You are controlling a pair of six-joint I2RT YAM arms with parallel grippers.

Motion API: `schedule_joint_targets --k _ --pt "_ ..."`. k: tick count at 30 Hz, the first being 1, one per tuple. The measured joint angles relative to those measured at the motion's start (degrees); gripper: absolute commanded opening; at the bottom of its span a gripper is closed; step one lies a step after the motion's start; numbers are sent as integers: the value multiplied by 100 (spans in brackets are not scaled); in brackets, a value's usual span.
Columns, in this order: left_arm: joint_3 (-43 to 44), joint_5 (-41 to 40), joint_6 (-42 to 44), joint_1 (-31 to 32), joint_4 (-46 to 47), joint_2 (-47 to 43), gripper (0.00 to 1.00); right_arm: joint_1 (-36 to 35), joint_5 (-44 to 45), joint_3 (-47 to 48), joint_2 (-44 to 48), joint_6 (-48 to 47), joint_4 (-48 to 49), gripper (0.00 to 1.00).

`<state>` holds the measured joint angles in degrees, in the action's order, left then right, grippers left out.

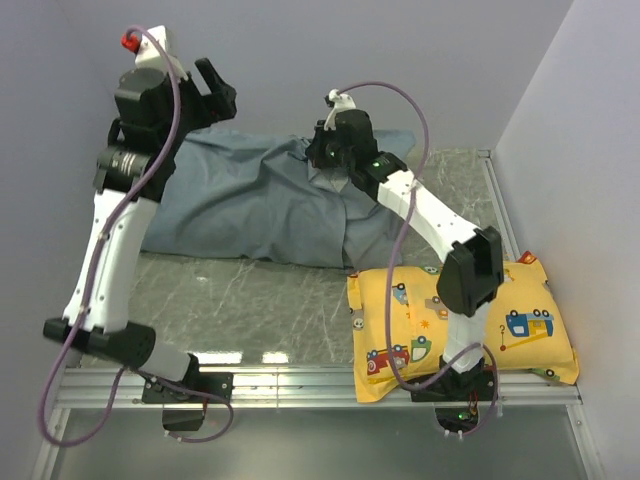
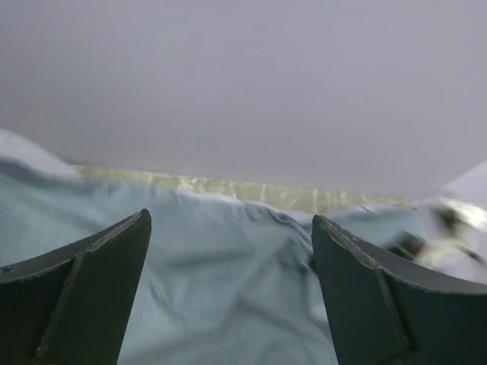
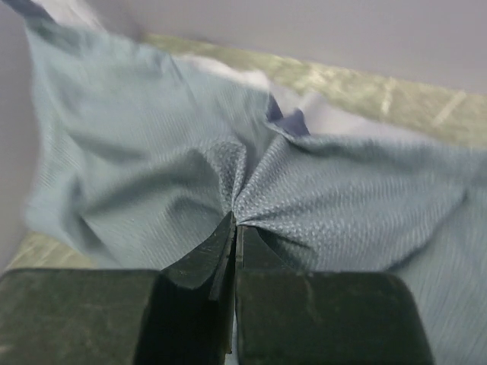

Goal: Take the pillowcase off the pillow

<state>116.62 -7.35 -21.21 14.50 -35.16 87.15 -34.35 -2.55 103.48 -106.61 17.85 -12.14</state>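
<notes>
The blue-grey pillowcase (image 1: pixel 250 205) lies rumpled across the back of the table, with no pillow inside it. A pale strip (image 3: pixel 222 72) runs along the fabric's far edge. My right gripper (image 1: pixel 323 166) is shut on a pinch of the pillowcase (image 3: pixel 319 198), and folds radiate from its tips (image 3: pixel 236 224). My left gripper (image 1: pixel 220 90) hangs raised above the case's left end, jaws wide open and holding nothing. Between its fingers (image 2: pixel 230 220) only the cloth (image 2: pixel 228 289) below shows.
A yellow pillow printed with cartoon vehicles (image 1: pixel 525 325) lies at the front right, under my right arm's base. Grey walls close in behind and on the right. Bare marbled tabletop (image 1: pixel 250 295) stretches in front of the pillowcase.
</notes>
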Motion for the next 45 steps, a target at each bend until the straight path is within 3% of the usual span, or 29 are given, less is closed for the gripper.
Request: schedule_joint_targets --k 1,2,4,7,11,15,19,25,30,33,36,37,39,40,43,45 --pt "-232 -4 -57 61 109 -203 91 92 -11 52 -188 35 -26 2" --pt "-546 -31 -98 188 251 -446 91 142 -15 83 -310 57 -50 11" --pt "-1202 -74 -212 463 570 -782 91 203 -26 210 -595 94 -177 19" --pt "-2208 -155 -417 942 994 -979 90 192 -118 546 -890 98 -363 48" --pt "-3206 -306 -658 1412 1351 -654 91 188 -50 754 -831 105 -396 72" --pt "-3585 -402 -807 1683 1451 -192 91 291 79 649 -490 195 -378 78" --pt "-3587 -476 -857 1871 1696 37 91 695 179 -238 354 439 -256 79" --pt "-2734 -785 -820 2181 1939 774 90 1506 448 -1941 1576 850 96 79" --pt "-1878 -1294 -704 2498 1965 1711 88 1611 376 -2603 1600 984 262 79" --pt "-1515 -1615 -623 2616 1893 2208 81 1611 212 -2837 1497 1038 334 76" --pt "-1244 -1856 -546 2671 1742 2559 69 1606 118 -2857 1314 1075 417 65" --pt "-1213 -1939 -527 2680 1681 2623 63 1606 109 -2857 1252 1082 426 55" --pt "-1213 -2057 -494 2684 1591 2660 50 1606 96 -2857 1167 1084 452 45" --pt "-1213 -2111 -483 2684 1556 2660 38 1606 96 -2857 1143 1097 450 33" --pt "-1213 -2328 -461 2682 1506 2658 16 1613 94 -2857 1097 1099 468 9" --pt "-1235 -2483 -437 2682 1456 2649 9 1626 96 -2857 1093 1104 481 0"
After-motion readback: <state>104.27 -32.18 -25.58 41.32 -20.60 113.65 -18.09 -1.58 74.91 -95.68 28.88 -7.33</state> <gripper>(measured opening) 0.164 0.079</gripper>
